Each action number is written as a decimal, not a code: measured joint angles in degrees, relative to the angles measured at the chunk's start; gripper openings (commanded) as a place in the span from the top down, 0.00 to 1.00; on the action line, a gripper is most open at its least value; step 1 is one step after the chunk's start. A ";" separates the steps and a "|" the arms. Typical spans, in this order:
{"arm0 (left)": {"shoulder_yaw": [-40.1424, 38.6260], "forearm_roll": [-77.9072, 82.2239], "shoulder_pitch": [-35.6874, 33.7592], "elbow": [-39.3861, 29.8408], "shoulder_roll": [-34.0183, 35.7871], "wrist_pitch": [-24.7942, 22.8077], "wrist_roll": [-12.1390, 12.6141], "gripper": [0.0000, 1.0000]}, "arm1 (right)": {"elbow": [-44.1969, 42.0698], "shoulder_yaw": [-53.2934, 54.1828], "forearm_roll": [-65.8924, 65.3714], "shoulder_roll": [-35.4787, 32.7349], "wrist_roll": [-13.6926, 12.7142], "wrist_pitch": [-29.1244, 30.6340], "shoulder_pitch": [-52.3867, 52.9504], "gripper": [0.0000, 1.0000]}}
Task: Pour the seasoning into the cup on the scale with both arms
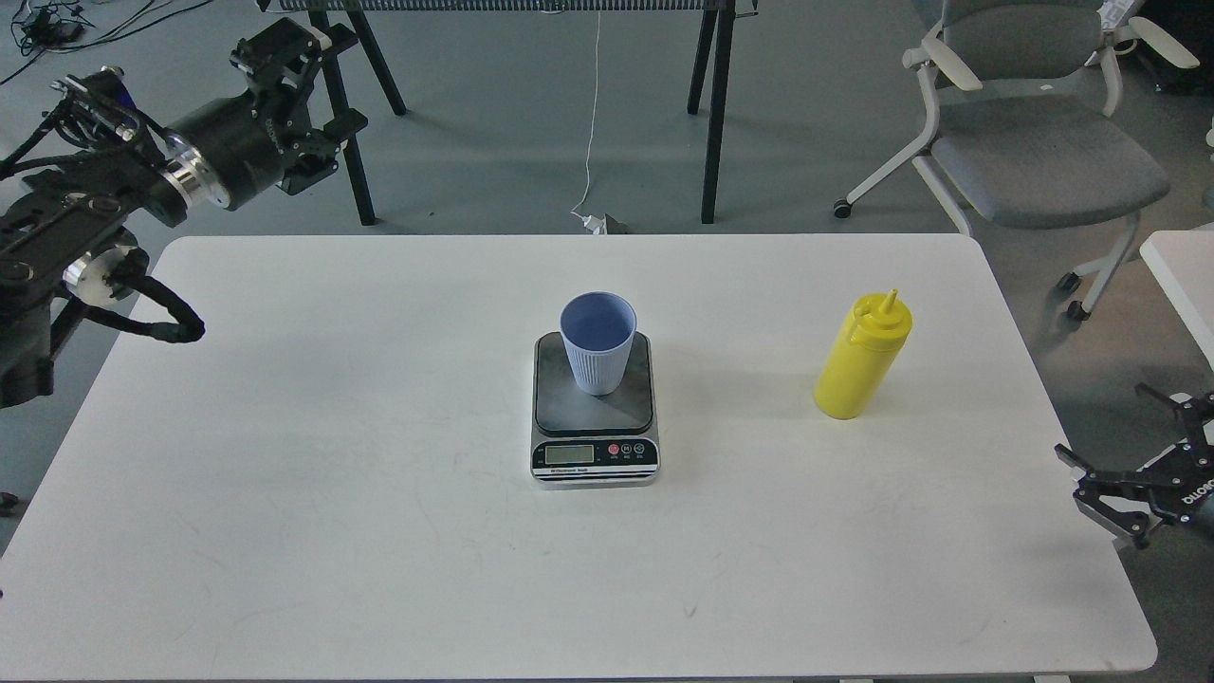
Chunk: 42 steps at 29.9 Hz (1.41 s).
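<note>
The light blue ribbed cup [597, 343] stands upright on the dark platform of the scale [596, 415] at the middle of the white table [332, 455]. The yellow squeeze bottle of seasoning [861, 360] stands upright to the right of the scale, touched by nothing. My right gripper [1124, 432] is open and empty at the table's right edge, well to the right of and nearer than the bottle. My left gripper [311, 87] is open and empty, held high beyond the table's far left corner.
A grey office chair [1039, 142] stands beyond the table's far right corner. Black trestle legs [713, 114] and a white cable [593, 114] are behind the table. Another white table's corner [1181, 275] shows at the right edge.
</note>
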 measured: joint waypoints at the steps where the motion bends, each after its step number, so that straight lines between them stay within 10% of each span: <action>1: -0.03 -0.03 0.00 0.00 -0.21 0.00 0.00 0.01 | -0.15 0.18 -0.16 -0.85 -0.08 0.00 1.59 0.03; 9: -0.08 -0.32 0.00 0.00 -1.80 0.00 0.00 0.01 | -5.01 -0.55 -10.64 -1.31 -0.42 0.00 19.26 0.03; 22: -1.52 -4.66 3.50 0.14 -1.13 0.00 0.00 0.01 | -20.89 -14.52 -18.90 16.13 0.01 0.00 44.72 0.03; 42: -5.56 -5.60 4.15 0.97 -0.35 0.00 0.00 0.01 | -31.89 -18.76 -18.99 26.72 0.11 0.00 52.86 0.03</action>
